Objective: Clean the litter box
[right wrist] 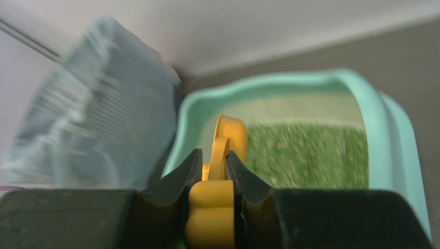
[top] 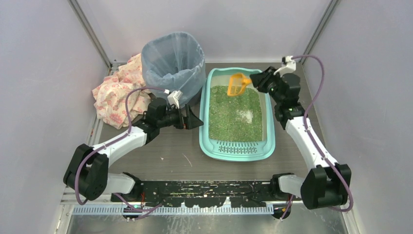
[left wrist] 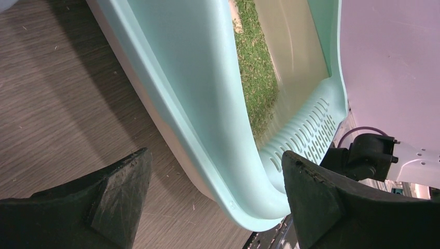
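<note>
— Where does the litter box (top: 205, 139) sit?
— On the table (top: 160, 151), just right of centre in the overhead view, long axis running 12 to 6 o'clock. Its grate step (top: 238, 147) is at the 6 o'clock end and green litter (top: 226, 117) fills the rest, with a pale patch toward the 3 o'clock side

— And the left gripper (top: 196, 120)?
— It is at the box's 9 o'clock side, fingers spread wide and holding nothing. In its wrist view the box's rim runs between the two fingers; whether either one touches the plastic cannot be told

— What about the right gripper (right wrist: 212, 161)?
— It is at the box's 1 o'clock corner, clamped on the handle of an orange scoop (top: 237, 84). The scoop points toward 9 o'clock over the 12 o'clock end of the litter; whether it touches the litter cannot be told. The wrist view there is blurred

— Anything else nearby?
— A blue-grey bag-lined bin (top: 165, 78) stands at 11 o'clock from the box, just beside its far left corner, and a crumpled floral cloth (top: 114, 92) lies at the bin's 9 o'clock
</note>
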Controlling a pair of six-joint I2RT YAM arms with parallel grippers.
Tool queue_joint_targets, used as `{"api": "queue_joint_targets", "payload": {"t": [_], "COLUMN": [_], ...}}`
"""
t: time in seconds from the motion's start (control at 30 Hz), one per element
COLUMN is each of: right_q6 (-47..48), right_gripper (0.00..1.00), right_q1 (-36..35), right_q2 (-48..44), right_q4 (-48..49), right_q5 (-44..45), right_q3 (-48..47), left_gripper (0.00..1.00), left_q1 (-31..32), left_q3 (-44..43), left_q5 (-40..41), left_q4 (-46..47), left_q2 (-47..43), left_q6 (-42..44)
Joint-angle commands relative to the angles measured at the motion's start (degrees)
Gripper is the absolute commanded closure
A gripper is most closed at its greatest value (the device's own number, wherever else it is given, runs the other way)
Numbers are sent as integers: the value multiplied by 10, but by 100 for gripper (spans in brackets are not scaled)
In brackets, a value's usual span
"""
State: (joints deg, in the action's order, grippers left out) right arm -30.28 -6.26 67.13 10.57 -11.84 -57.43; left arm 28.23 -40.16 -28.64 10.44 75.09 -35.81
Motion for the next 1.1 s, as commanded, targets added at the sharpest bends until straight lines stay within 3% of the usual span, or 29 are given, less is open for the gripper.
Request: {"api": "queue_joint_targets", "payload": {"t": [0.0,0.43,1.07], "right_q6": [6,-55,-92], "right_gripper": [99,99,99], "right_q1": [0,-6,-88], "right_q2": [21,176,237], "right_q4": [-3,111,160], "right_q5": [5,-61,-61], "right_q3": [46,82,93], "left_gripper": [6,6,6], "left_q1": [2,2,2], "left_q3": [-18,-18,-17], "left_q5": [-12,-3,-1], "left_q4": [35,24,22], "left_q2": [0,-7,-7], "left_q6": [-3,5,7]}}
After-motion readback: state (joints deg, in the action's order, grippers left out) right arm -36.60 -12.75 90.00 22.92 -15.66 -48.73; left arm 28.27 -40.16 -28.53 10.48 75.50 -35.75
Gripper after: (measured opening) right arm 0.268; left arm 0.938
